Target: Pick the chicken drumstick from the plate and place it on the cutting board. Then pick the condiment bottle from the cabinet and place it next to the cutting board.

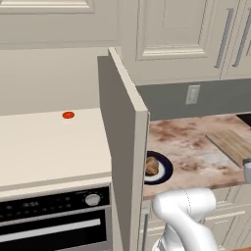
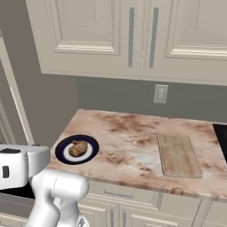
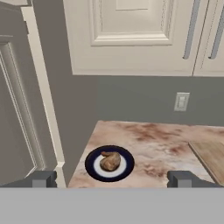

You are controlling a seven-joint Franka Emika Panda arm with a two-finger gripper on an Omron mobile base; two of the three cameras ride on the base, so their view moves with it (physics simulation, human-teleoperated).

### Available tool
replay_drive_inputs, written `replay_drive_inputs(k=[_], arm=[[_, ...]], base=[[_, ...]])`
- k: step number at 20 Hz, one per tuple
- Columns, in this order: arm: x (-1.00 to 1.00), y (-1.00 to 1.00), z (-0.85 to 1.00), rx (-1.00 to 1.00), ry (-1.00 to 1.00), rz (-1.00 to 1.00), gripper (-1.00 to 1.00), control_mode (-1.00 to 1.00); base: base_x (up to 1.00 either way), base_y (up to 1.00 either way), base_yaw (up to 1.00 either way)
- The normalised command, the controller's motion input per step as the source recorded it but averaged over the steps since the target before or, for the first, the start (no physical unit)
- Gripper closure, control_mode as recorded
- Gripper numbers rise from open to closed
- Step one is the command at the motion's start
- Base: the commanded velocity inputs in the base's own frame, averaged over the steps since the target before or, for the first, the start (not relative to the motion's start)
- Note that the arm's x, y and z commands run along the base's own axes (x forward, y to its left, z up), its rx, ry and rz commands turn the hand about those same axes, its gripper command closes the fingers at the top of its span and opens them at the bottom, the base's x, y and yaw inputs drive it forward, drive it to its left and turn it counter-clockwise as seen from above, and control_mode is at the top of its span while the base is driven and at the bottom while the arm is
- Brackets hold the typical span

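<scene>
while end effector [image 3: 111, 178] gapes empty — chicken drumstick [image 3: 110, 160] on plate [image 3: 92, 165], cutting board [image 2: 178, 154] apart

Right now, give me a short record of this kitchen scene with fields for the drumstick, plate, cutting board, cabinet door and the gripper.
chicken drumstick: lying on the plate, not yet picked
plate: on the marbled countertop, near its left front corner
cutting board: flat on the countertop, to the right of the plate and apart from it, nothing on it
cabinet door: swung open, standing edge-on to the left of the plate
gripper: open, holding nothing, pointed toward the plate and short of it
wall outlet: on the grey wall behind the countertop
</scene>
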Motion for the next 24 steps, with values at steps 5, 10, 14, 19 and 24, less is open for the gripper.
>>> replay_drive_inputs(k=[5,10,14,19,24], arm=[[0.00,0.00,0.00,0.00,0.00,0.00,-1.00,1.00],[0.00,0.00,0.00,0.00,0.00,0.00,-1.00,1.00],[0.08,0.00,0.00,0.00,0.00,0.00,-1.00,-1.00],[0.06,0.00,-0.01,0.00,0.11,0.00,-1.00,-1.00],[0.00,0.00,-0.05,-0.03,0.27,0.01,-1.00,-1.00]], base=[[0.33,-0.16,0.00],[0.23,-0.10,0.00],[0.04,0.00,0.00],[0.00,0.00,0.00],[0.00,0.00,0.00]])
